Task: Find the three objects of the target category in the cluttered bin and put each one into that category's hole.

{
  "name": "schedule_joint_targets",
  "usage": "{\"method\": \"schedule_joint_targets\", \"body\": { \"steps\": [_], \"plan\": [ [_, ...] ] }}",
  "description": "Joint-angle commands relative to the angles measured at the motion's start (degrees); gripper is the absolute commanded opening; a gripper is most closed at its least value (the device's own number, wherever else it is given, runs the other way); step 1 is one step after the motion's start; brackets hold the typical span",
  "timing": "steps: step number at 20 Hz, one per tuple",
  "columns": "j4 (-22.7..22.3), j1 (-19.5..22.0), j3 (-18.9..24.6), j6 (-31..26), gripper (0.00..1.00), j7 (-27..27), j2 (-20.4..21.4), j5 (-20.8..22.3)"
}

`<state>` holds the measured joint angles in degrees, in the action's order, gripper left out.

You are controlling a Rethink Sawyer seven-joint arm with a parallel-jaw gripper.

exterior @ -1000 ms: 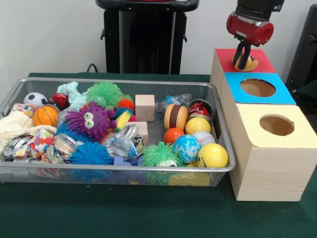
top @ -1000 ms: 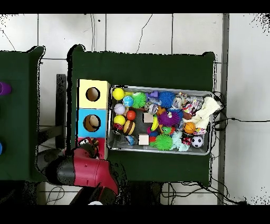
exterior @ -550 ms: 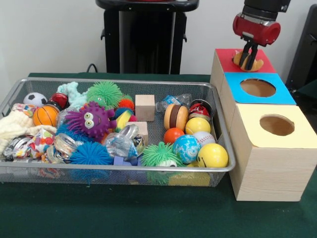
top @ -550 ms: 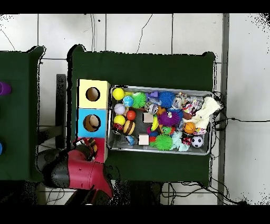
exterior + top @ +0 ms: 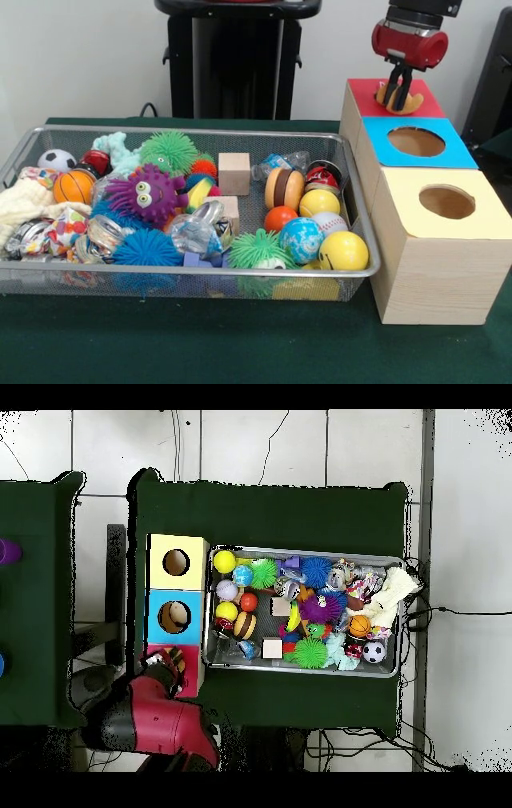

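My gripper [image 5: 398, 103] hangs over the red-topped box [image 5: 364, 92], closed, its fingers at a tan and orange toy [image 5: 414, 102] that rests on the red top at its hole. How far the toy sits in the hole is hidden by the fingers. Seen from above, the gripper [image 5: 168, 664] covers most of the red top [image 5: 190, 669]. The wire bin [image 5: 184, 272] holds several balls, spiky rubber toys, wooden blocks, a burger toy [image 5: 283, 189] and crumpled wrappers.
In a row with the red box stand a blue-topped box [image 5: 460, 152] and a yellow-topped box [image 5: 416, 216], each with a round hole. They stand right beside the bin's right rim. A black stand [image 5: 232, 60] rises behind the bin.
The gripper carried the tan toy slightly right over the red top, then drew back a little left. The toy now stays on the red box. The bin is unchanged.
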<state>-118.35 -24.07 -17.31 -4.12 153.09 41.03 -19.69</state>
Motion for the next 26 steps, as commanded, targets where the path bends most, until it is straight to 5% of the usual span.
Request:
{"method": "schedule_joint_targets", "body": {
  "steps": [1, 11, 26],
  "plan": [
    [-9.45, 3.38, 8.19, 5.28, 0.00, 10.51, -0.79, 0.54],
    [-14.51, 5.42, 10.39, 8.51, 0.00, 10.06, 2.09, 1.43],
    [-16.11, 5.64, 11.81, 12.99, 0.00, 9.26, -0.16, 1.64]
  ]
}}
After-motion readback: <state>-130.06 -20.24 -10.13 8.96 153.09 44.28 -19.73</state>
